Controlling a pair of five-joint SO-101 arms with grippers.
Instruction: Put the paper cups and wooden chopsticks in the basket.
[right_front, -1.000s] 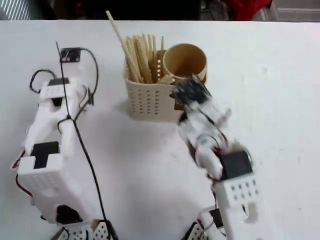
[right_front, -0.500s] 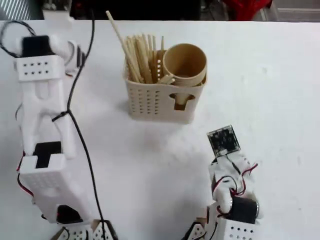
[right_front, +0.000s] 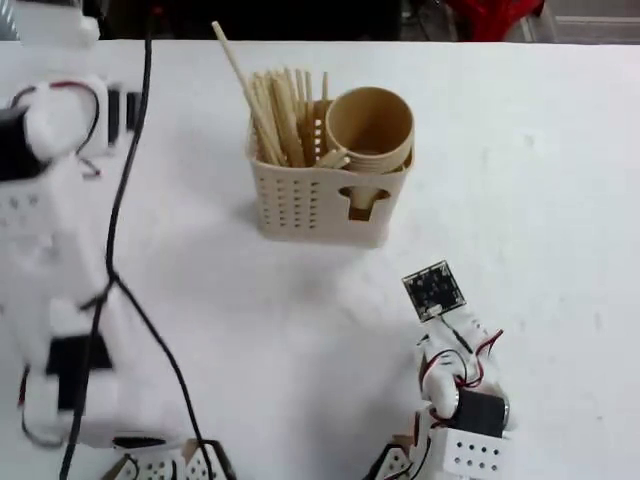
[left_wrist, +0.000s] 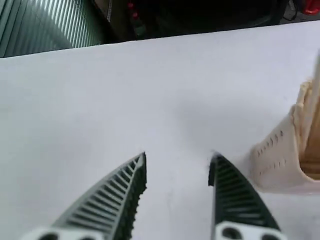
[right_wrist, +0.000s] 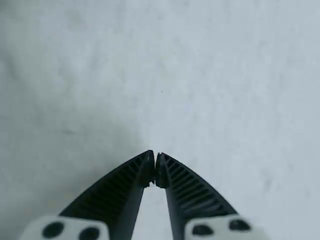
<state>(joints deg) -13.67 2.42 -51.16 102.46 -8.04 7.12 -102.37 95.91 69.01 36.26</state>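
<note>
Already the paper cups (right_front: 370, 125) and wooden chopsticks (right_front: 280, 115) stood inside the basket (right_front: 320, 205) on the tabletop (right_front: 540, 150). Left jaws gaped empty near it; right jaws were pinched together on nothing. Cups looked light and crushable, best gripped gently at the rim; chopsticks, stiff, mid-length

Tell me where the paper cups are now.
In the high view, the paper cups sit inside the basket, on its right side, next to the wooden chopsticks.
</note>
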